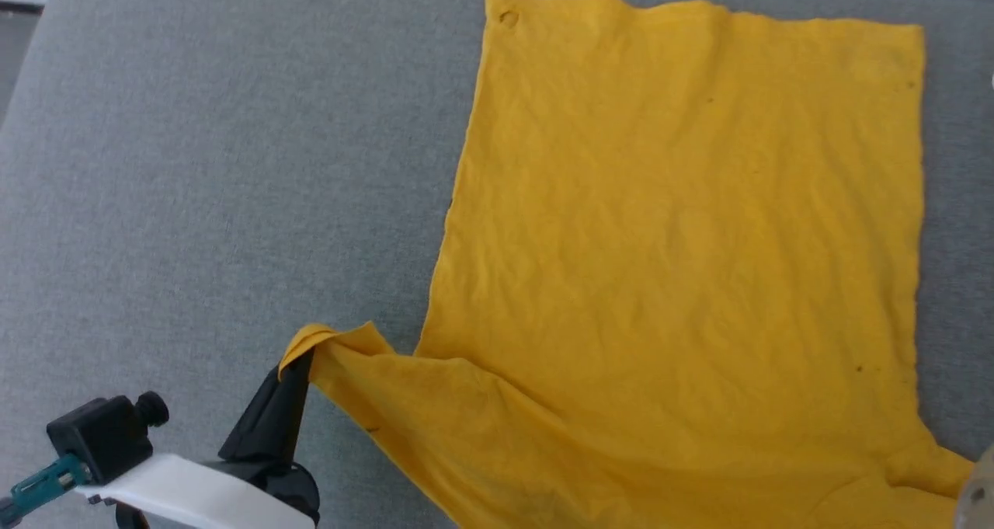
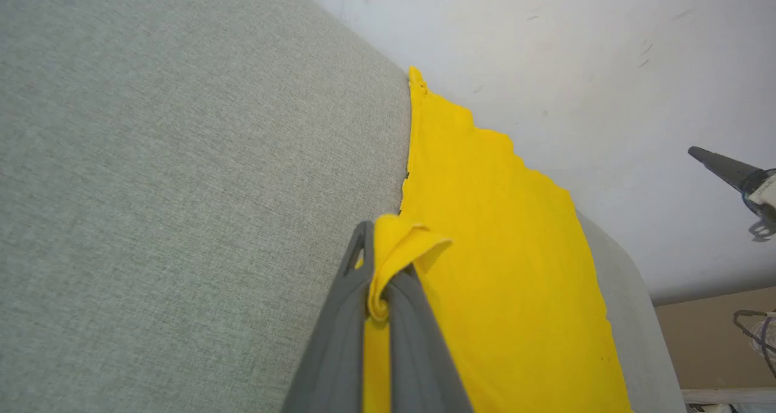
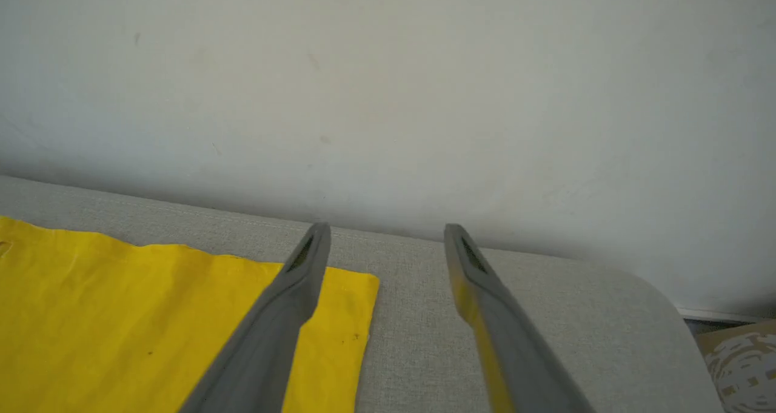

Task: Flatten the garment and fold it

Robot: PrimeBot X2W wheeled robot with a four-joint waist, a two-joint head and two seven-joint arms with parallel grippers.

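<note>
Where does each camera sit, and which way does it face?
Head view: on the head, looking down at the yellow shirt spread on a grey cushion; left jaws lower left, pinching its edge.
Left wrist view: on the left wrist, looking along shut left jaws toward a white wall; right jaws far right.
Right wrist view: on the right wrist, looking along open right jaws toward that wall.
Shared: all three show shirt and cushion.

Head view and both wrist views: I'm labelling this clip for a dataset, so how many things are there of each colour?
Yellow: 1, the bright yellow cotton garment, plain side up
Light grey: 1, the grey woven upholstered cushion under it
Dark grey: 2, the left claw, shut on a fold of the garment, and the right claw, open
Total: 4
</note>
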